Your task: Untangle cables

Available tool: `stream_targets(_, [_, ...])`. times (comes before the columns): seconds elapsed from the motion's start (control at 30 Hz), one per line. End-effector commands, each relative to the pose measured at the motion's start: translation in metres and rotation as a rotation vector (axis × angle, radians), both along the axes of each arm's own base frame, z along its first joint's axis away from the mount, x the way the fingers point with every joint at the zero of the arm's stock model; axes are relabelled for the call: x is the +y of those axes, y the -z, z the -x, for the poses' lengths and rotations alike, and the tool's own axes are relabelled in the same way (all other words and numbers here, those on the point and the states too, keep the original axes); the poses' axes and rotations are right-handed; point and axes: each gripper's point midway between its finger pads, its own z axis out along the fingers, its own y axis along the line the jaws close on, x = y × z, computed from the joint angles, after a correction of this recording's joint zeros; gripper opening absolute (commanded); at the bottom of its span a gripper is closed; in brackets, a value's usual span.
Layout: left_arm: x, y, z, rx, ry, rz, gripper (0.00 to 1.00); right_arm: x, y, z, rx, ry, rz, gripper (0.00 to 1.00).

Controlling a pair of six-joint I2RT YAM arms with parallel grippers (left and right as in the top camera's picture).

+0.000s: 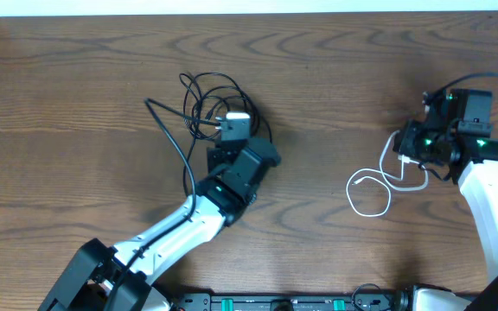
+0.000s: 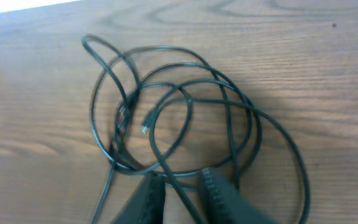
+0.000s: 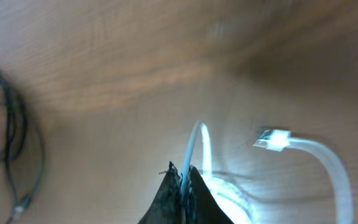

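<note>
Several thin black cables lie in a tangled loop left of the table's middle; they fill the left wrist view, with a small plug end inside the loops. My left gripper is at the tangle's near edge. Its jaws are open, with one black strand running between them. A white cable lies in loose loops at the right. My right gripper is shut on it. The white cable rises from the jaws, and its white plug lies to the right.
The table is dark brown wood. The black tangle also shows at the left edge of the right wrist view. Thicker black arm cables hang by the right arm. The table's far edge runs along the top.
</note>
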Motion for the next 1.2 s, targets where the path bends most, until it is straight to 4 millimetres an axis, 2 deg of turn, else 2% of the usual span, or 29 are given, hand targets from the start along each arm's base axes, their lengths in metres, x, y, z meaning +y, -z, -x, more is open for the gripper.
stream_targets(0.0, [-0.011,0.012,0.001,0.067,0.048,0.114,0.29,-0.036,-0.012,-0.019,-0.087,0.096,0.172,0.01])
stream_targets(0.07, [-0.010,0.014,0.002,0.078,0.048,0.108,0.30,-0.061,-0.030,-0.033,-0.155,0.179,0.267,0.01])
stream_targets(0.2, [-0.007,0.019,0.006,0.104,0.046,0.091,0.45,-0.113,-0.078,-0.050,-0.271,0.326,0.409,0.01])
stream_targets(0.23, [-0.006,0.021,0.007,0.113,0.045,0.084,0.49,-0.129,-0.092,-0.053,-0.297,0.353,0.444,0.01])
stream_targets(0.27, [-0.004,0.023,0.009,0.124,0.044,0.076,0.62,-0.148,-0.108,-0.056,-0.320,0.390,0.483,0.01])
stream_targets(0.3, [-0.003,0.024,0.010,0.131,0.044,0.072,0.68,-0.162,-0.118,-0.058,-0.333,0.411,0.511,0.01])
stream_targets(0.4, [-0.001,0.027,0.013,0.149,0.042,0.058,0.76,-0.207,-0.149,-0.061,-0.357,0.468,0.592,0.01])
stream_targets(0.43, [-0.001,0.028,0.014,0.151,0.042,0.057,0.83,-0.222,-0.156,-0.060,-0.357,0.485,0.615,0.01])
stream_targets(0.47, [-0.001,0.028,0.014,0.153,0.042,0.056,1.00,-0.236,-0.161,-0.058,-0.351,0.511,0.634,0.01])
stream_targets(0.53, [-0.002,0.029,0.015,0.158,0.048,0.060,1.00,-0.265,-0.168,-0.049,-0.330,0.583,0.670,0.01])
stream_targets(0.63, [-0.007,0.031,0.016,0.173,0.070,0.079,1.00,-0.295,-0.167,-0.037,-0.299,0.593,0.736,0.01])
stream_targets(0.77, [-0.008,0.031,0.016,0.176,0.075,0.083,1.00,-0.327,-0.154,-0.024,-0.233,0.582,0.804,0.01])
stream_targets(0.87, [-0.008,0.031,0.016,0.176,0.075,0.083,1.00,-0.337,-0.127,-0.020,-0.184,0.562,0.742,0.01])
stream_targets(1.03, [-0.008,0.031,0.016,0.176,0.075,0.083,1.00,-0.350,-0.045,-0.007,-0.008,0.581,0.602,0.01])
stream_targets(1.17, [-0.008,0.031,0.016,0.176,0.075,0.083,1.00,-0.349,0.022,0.006,0.159,0.563,0.517,0.01])
